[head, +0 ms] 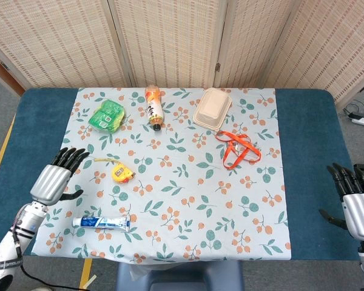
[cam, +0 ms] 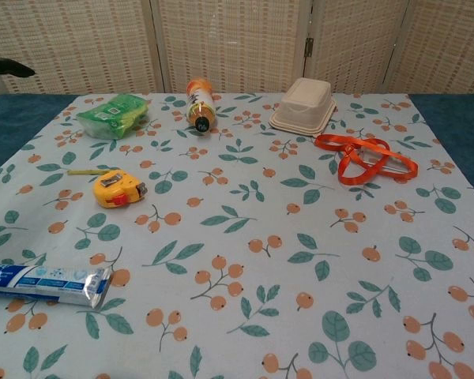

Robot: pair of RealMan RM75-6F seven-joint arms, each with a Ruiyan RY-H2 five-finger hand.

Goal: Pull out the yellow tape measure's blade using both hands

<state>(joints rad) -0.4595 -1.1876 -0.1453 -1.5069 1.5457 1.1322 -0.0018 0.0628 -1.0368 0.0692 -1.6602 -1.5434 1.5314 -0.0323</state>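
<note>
**Q:** What is on the table, and where is the tape measure?

**A:** A blue table (head: 306, 157) is covered in the middle by a pale tablecloth (head: 188, 200) printed with leaves and orange berries. The yellow tape measure (head: 122, 173) lies on the cloth toward the robot's left side, roughly midway between the near and far edges. A short length of its yellow blade (head: 104, 160) already sticks out, pointing left and slightly away from the robot.

**Q:** Where are the hands?

**A:** The left hand (head: 53, 179) hovers above the left edge of the cloth, near the tape measure but not touching it — its dark fingers are spread and it holds nothing. The right hand (head: 355, 203) is far off at the right edge of the table, well apart from the tape measure; its fingers are also apart and empty.

**Q:** What else is there?

**A:** A toothpaste tube (head: 101, 222) lies near the front left, nearer the robot than the tape measure. At the far side sit a green packet (head: 107, 116), an orange bottle (head: 154, 107) lying on its side, and a beige lidded container (head: 212, 108). An orange ribbon (head: 238, 148) lies looped on the right half of the cloth. Woven screens (head: 170, 36) stand behind the table.
</note>
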